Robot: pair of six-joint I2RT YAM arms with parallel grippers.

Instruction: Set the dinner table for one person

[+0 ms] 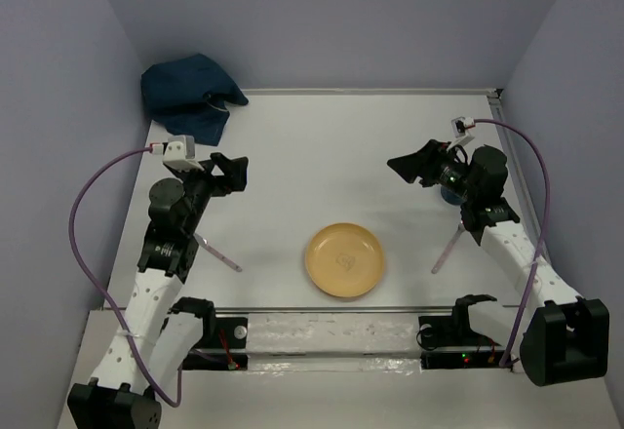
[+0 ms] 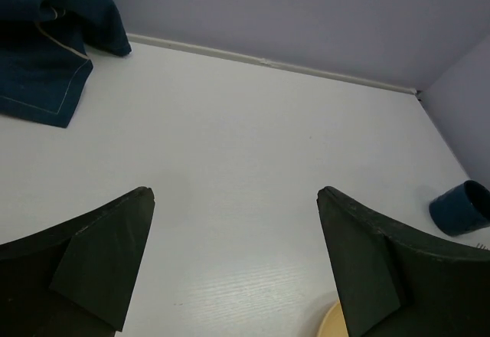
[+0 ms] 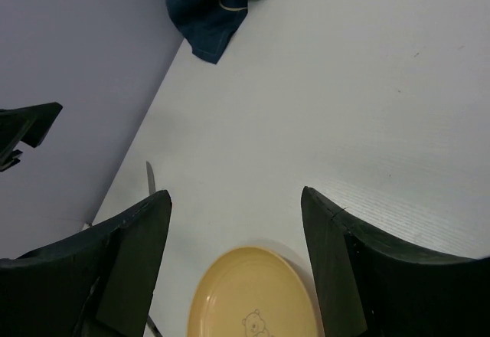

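Hovering above the white bench [image 1: 331, 156] stretching under both arms, with left fingers [image 2: 107, 253] and right fingers [image 3: 130, 253] spread wide and empty, probably choosing what to be placing beside the plate [image 1: 344, 259] at front centre, next needing lowering onto the near utensil [image 1: 216, 252].

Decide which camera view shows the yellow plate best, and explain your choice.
Top external: the whole yellow plate lies unobstructed on the dinner table. The right wrist view cuts off its lower part; the left wrist view catches only a sliver of rim.
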